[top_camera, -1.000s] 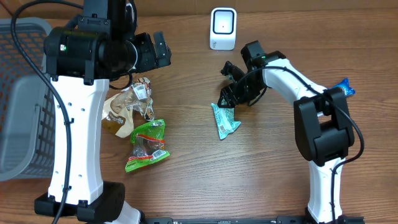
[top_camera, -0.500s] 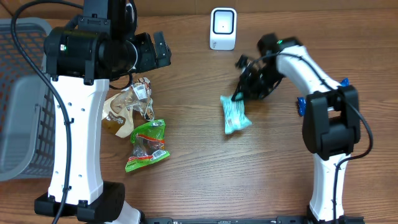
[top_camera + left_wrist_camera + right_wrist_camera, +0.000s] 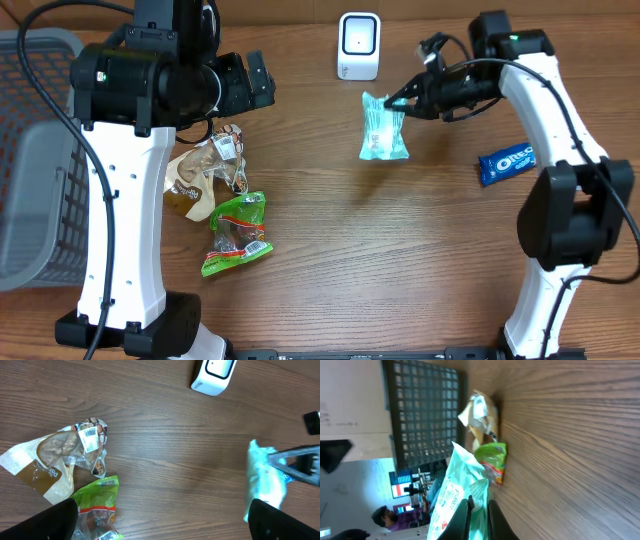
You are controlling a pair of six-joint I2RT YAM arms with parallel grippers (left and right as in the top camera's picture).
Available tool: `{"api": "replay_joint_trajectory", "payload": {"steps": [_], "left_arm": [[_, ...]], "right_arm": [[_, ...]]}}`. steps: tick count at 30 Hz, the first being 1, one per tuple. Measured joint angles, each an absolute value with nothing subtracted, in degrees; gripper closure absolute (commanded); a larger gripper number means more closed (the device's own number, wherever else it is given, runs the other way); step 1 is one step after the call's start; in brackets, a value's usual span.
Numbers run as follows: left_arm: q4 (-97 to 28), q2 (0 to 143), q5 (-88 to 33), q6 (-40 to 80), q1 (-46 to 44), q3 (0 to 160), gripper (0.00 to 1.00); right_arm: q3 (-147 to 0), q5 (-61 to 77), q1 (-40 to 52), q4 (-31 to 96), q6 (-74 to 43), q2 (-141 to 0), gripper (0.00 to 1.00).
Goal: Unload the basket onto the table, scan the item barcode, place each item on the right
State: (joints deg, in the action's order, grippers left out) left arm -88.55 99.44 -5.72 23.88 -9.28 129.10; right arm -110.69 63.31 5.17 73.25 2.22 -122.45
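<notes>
While the wooden table [image 3: 330,290] spreads beneath everything, a grey mesh basket [image 3: 30,150] sits at its left edge. The left arm's tool [image 3: 262,82] hangs above the back of the table with its jaws spread wide and nothing between them.

The right arm's tool [image 3: 405,100] is clamped tight on the upper edge of a teal snack packet [image 3: 383,128]. The packet hangs lifted off the table, near the white barcode scanner [image 3: 359,46] and on the side toward the robot. In the right wrist view the fingers [image 3: 462,520] pinch a fold of the packet's film.

A brown snack pouch [image 3: 200,170] with a barcode sticker lies left of centre. A green snack pouch [image 3: 237,232] lies just beside its near end. A small blue Oreo packet [image 3: 508,163] lies flat at the right, well apart from the teal packet.
</notes>
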Motion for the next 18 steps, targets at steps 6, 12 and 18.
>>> {"api": "replay_joint_trajectory", "payload": {"steps": [6, 12, 18], "left_arm": [[-88.6, 99.4, -5.7, 23.9, -9.3, 129.1, 0.0], [-88.6, 99.4, -5.7, 23.9, -9.3, 129.1, 0.0], [-88.6, 99.4, -5.7, 23.9, -9.3, 129.1, 0.0]], "right_arm": [[-110.7, 62.5, 4.0, 71.4, 0.1, -115.9, 0.96], [-110.7, 56.6, 2.2, 71.4, -2.0, -103.0, 0.96], [-106.1, 51.4, 2.0, 63.3, -7.2, -92.2, 0.96]]}}
